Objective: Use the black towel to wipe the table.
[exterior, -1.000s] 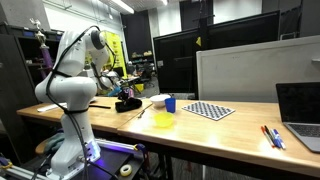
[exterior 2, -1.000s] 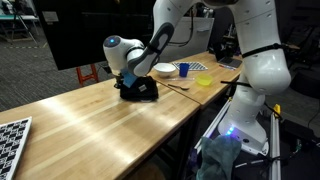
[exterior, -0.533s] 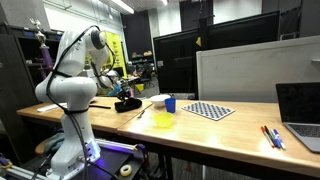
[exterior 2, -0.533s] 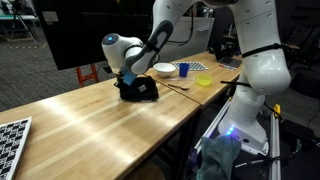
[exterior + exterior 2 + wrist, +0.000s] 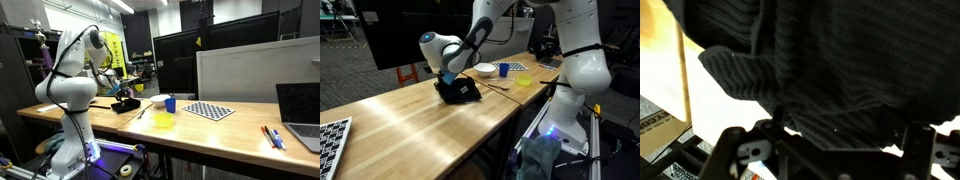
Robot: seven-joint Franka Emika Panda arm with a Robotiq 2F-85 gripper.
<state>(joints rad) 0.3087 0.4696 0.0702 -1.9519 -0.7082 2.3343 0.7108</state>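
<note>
The black towel [image 5: 127,105] [image 5: 461,91] lies in a lumpy heap on the light wooden table [image 5: 205,128] [image 5: 415,122], near the robot's end of it. My gripper [image 5: 122,95] [image 5: 448,79] hangs just over the towel, tilted, with its fingers spread wide. In the wrist view the towel [image 5: 830,60] fills nearly the whole picture as dark ribbed cloth, and the gripper [image 5: 840,125] stands open over it. A strip of tabletop [image 5: 660,70] shows at the left. I cannot tell whether the fingertips still touch the cloth.
A white bowl [image 5: 158,100] [image 5: 484,69], a blue cup [image 5: 170,103] [image 5: 503,69] and a yellow object [image 5: 163,121] [image 5: 524,80] stand just beyond the towel. A checkered mat [image 5: 209,110], pens [image 5: 272,136], a laptop [image 5: 300,108] and a white board panel [image 5: 240,70] sit further along.
The gripper has opened and risen a little off the towel. The towel stays in a heap on the table.
</note>
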